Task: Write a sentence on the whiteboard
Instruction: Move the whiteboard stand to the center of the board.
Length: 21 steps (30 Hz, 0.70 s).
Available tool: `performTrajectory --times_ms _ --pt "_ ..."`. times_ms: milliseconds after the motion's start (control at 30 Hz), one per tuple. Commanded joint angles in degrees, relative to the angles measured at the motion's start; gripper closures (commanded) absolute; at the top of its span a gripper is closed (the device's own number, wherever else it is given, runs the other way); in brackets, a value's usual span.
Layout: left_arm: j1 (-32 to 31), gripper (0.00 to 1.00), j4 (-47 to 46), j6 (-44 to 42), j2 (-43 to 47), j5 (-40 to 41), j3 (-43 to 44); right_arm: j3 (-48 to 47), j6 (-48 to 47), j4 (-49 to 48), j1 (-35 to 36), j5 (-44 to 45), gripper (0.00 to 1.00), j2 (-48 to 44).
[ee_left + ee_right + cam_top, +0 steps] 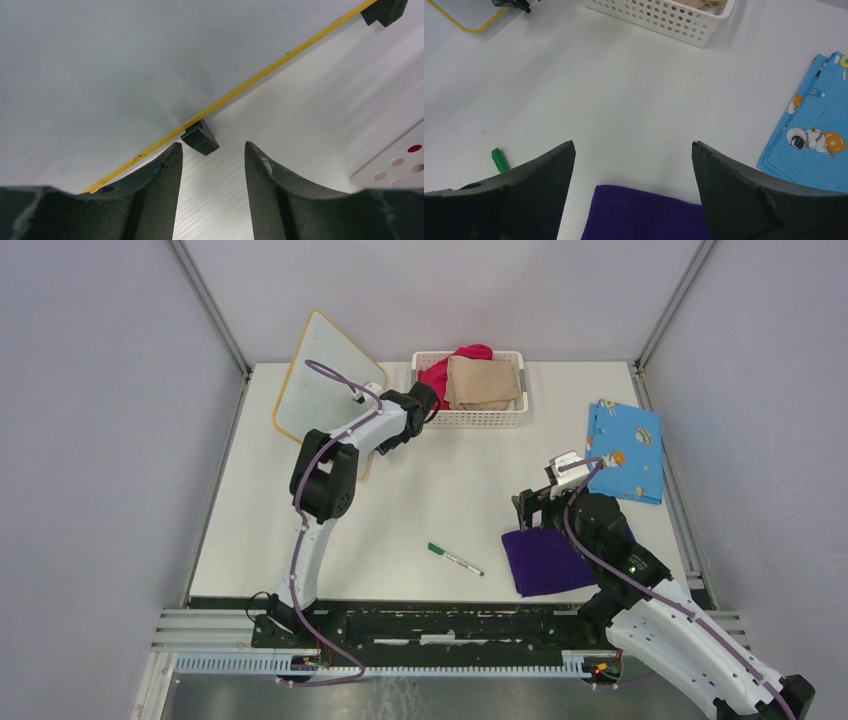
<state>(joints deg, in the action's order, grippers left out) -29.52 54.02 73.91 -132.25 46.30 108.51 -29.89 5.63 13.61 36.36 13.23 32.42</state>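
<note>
I'm looking at the table [420, 490]. The whiteboard [318, 370] is standing on its lower edge at the back-left corner, tilted, and its face is reading blank in the views that catch it, with no sentence showing. The white basket [470, 420] of cloths is sitting just right of it, the blue printed cloth [625, 450] far right, the purple cloth [545, 562] near right.

I'm holding the left gripper [212, 148] low at the board's bottom frame, jaws about halfway apart and gripping nothing. One black foot [200, 139] is sitting right ahead of the fingertips; I can't tell if they're touching. I'm hovering the right gripper [633, 144] over the far edge of the purple cloth, jaws spread full, nothing in them. The marker [455, 559] is lying flat at front centre, between the arms.

I'm judging this as setup, with writing not begun: the left arm is tending the board and the pen is not picked. The next move is calling for the right arm swinging left and down to the marker and closing across the barrel. After that it's dealing with the cap if it's on (can't tell), with the board braced against sliding.
</note>
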Motion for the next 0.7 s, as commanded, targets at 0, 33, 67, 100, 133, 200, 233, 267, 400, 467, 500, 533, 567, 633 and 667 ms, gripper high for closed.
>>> performTrajectory --times_ms 0,33,67,100,133,200,233,267,400,467,500,533,567,633,667 --pt "1.0 0.45 0.82 3.07 -0.89 3.71 2.59 -2.28 -0.97 -1.6 0.2 1.54 0.08 -0.73" --pt "1.2 0.45 0.88 2.96 -0.97 3.85 2.59 -2.19 -0.93 -1.66 0.13 1.55 0.08 -0.81" --pt "1.38 0.45 1.03 2.99 -1.06 4.02 2.58 -2.11 -0.98 -1.71 0.11 1.56 0.08 -0.8" --pt "1.64 0.45 1.01 3.02 -1.22 4.13 2.6 -2.02 -0.95 -1.81 0.17 1.6 0.08 -0.82" --pt "1.84 0.46 1.1 2.92 -1.26 4.27 2.59 -2.02 -1.0 -1.87 0.17 1.54 0.08 -0.81" --pt "2.2 0.46 1.17 2.84 -1.4 4.55 2.5 -1.93 -1.05 -1.83 0.21 1.55 0.08 -0.96" --pt "2.34 0.47 1.19 2.68 -1.48 4.58 2.54 -1.84 -1.05 -1.92 0.2 1.61 0.08 -1.04" --pt "2.5 0.47 1.25 2.55 -1.58 4.63 2.54 -1.76 -1.12 -1.92 0.1 1.62 0.08 -1.1" --pt "3.03 0.51 1.21 1.76 -2.24 4.67 2.52 -1.58 -1.17 -1.94 0.22 1.8 0.08 -1.19" --pt "3.23 0.54 1.25 1.29 -2.36 4.67 2.31 -1.49 -1.18 -1.92 0.19 1.94 0.08 -1.36" --pt "3.3 0.55 1.24 1.1 -2.28 4.75 2.06 -1.49 -1.14 -2.02 0.14 2.01 0.07 -1.39" --pt "3.3 0.57 1.22 0.92 -2.17 4.83 1.66 -1.42 -1.11 -2.0 0.22 2.1 0.07 -1.48" --pt "3.31 0.58 1.19 0.85 -1.92 4.89 1.1 -1.41 -1.06 -1.96 0.2 2.14 0.07 -1.54" --pt "3.4 0.6 1.1 0.7 -1.22 5.02 -0.24 -1.31 -1.18 -2.1 0.16 2.07 0.07 -1.51" --pt "3.41 0.61 1.14 0.55 -0.85 5.21 -1.01 -1.31 -1.15 -2.17 0.2 2.02 0.07 -1.5"
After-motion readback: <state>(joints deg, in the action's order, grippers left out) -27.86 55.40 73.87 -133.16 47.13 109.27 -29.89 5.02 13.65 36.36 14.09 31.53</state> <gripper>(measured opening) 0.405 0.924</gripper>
